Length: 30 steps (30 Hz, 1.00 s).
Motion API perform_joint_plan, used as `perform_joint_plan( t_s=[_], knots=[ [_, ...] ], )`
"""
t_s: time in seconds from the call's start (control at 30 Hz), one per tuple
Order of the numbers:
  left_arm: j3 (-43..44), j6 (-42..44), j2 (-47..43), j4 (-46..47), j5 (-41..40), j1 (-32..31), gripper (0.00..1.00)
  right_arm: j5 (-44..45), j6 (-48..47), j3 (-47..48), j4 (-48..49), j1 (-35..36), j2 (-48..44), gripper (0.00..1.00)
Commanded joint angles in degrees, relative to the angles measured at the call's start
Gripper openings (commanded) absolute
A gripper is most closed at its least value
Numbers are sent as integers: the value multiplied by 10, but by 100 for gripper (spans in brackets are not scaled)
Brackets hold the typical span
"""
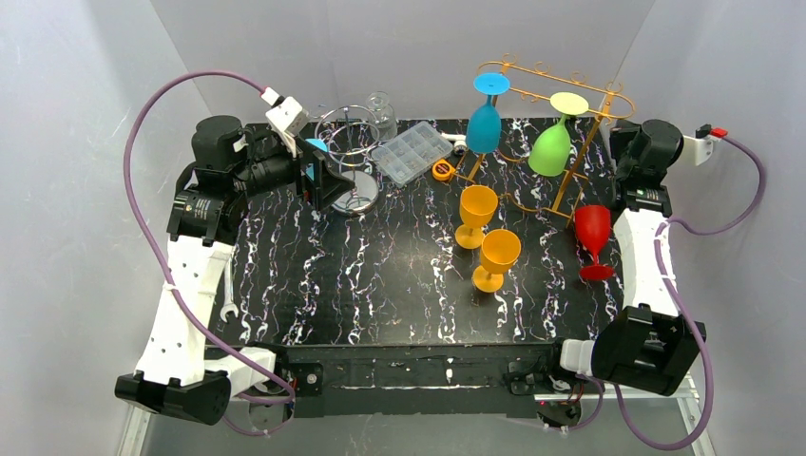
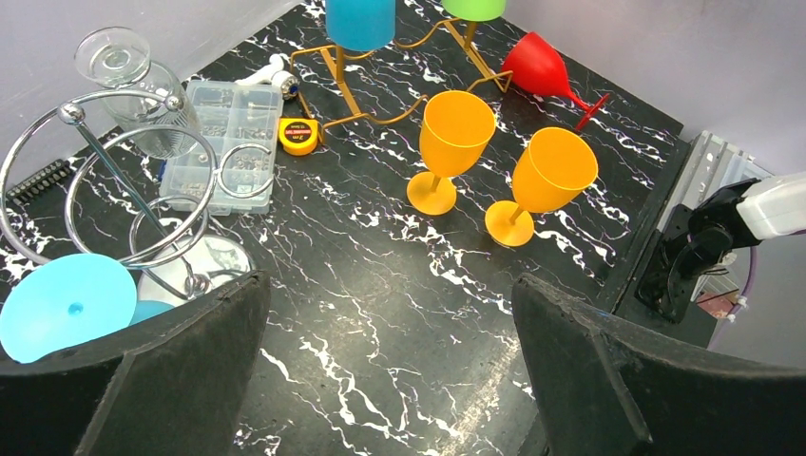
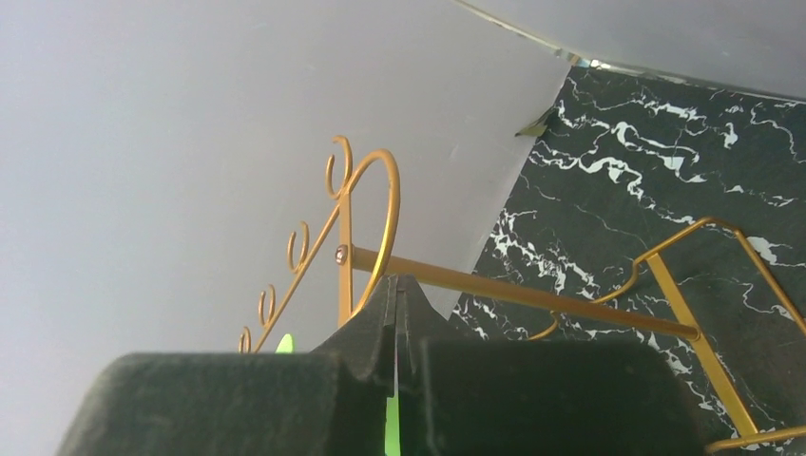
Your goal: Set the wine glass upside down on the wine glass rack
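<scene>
The gold wine glass rack stands at the back right. A blue glass and a green glass hang upside down on it. Two orange glasses stand upright mid-table, and a red glass lies on its side at the right. My left gripper is open and empty at the back left, beside a chrome stand; in its wrist view only the table shows between the jaws. My right gripper is shut and empty at the rack's right end, just below its rail.
A light-blue glass foot shows by the chrome stand, and a clear glass stands behind it. A clear parts box and a yellow tape measure lie at the back middle. A wrench lies at the left edge. Grey walls enclose the table.
</scene>
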Motion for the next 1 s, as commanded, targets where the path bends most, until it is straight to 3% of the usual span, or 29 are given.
perform_joint_plan(
  t_s=[0.0, 0.27, 0.3, 0.33, 0.37, 0.53, 0.67, 0.77, 0.97],
  knots=[
    [16, 5, -11, -2, 5, -2, 98, -22, 17, -4, 36, 12, -6, 1],
    [15, 5, -19, -2, 6, -2, 98, 19, 20, -2, 3, 50, -22, 1],
    [15, 5, -19, -3, 6, -2, 98, 39, 19, 6, -16, 46, -28, 12],
    [16, 5, -19, -3, 6, -2, 98, 49, 22, 2, -19, 40, -35, 36],
    [16, 5, -20, -4, 6, -2, 98, 47, 27, -6, -20, 31, -45, 42],
    [6, 7, -24, -4, 8, -2, 98, 3, 72, -43, -13, -5, -62, 49],
    [-2, 17, -32, -6, 3, -2, 98, -51, 128, -89, 60, -32, -60, 54],
    [-10, 23, -36, -7, 3, -2, 98, -103, 160, -89, 132, -41, -33, 55],
    [-10, 10, -30, 2, 6, -2, 98, -137, 190, -63, 177, -57, 11, 52]
  ],
)
